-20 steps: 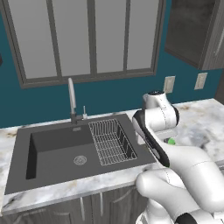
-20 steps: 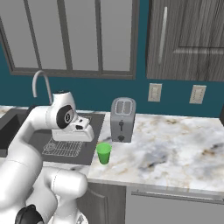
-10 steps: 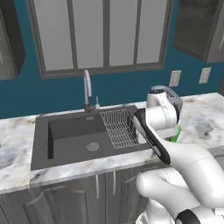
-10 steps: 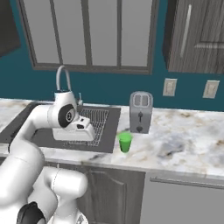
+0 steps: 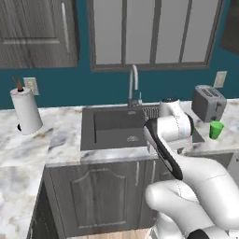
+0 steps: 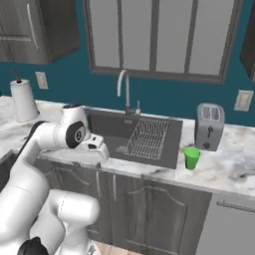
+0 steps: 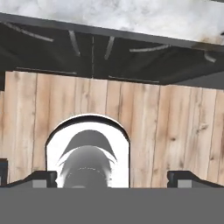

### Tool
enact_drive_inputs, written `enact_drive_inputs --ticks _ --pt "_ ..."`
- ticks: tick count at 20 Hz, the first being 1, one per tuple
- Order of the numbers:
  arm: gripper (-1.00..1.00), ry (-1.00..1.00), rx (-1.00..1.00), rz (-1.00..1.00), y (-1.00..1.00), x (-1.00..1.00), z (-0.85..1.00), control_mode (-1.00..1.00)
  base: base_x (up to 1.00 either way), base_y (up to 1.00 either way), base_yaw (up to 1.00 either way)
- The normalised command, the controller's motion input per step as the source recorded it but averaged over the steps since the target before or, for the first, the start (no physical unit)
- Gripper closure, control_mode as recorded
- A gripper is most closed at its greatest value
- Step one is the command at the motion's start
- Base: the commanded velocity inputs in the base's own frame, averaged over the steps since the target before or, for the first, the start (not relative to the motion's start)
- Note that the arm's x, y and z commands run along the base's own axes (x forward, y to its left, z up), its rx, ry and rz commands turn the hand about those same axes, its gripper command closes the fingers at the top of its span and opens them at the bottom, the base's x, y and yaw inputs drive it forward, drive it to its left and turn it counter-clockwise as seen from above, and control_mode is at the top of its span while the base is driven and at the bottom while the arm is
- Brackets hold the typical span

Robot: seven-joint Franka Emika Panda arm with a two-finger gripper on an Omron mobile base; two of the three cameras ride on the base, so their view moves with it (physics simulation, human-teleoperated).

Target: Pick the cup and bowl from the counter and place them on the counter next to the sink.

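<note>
The hand view looks down at plank floor [image 7: 175,131], its fingertips [image 7: 186,177] spread wide, holding nothing. The right base view shows the small green cup [image 6: 191,158] upright beside the toaster [image 6: 208,126].

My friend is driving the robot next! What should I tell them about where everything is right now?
Gripper: open, holding nothing, pointing down at the wooden floor in front of the cabinets.
Cup: upright on the counter right of the sink, in front of the toaster.
Bowl: not found from here.
Done: cup looks to be beside the sink, though whether the robot put it there is unclear.
Left: find the bowl and set it by the sink.
</note>
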Motion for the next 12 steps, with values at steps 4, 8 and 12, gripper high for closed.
enact_drive_inputs --ticks 4,8,12 --pt "-1.00 0.00 0.00 0.00 0.00 0.00 0.00 1.00 0.70 -0.05 0.54" --pt "-1.00 0.00 0.00 0.00 0.00 0.00 0.00 1.00 0.69 -0.39 0.66" --pt "-1.00 0.00 0.00 0.00 0.00 0.00 0.00 1.00 0.11 -0.32 0.70"
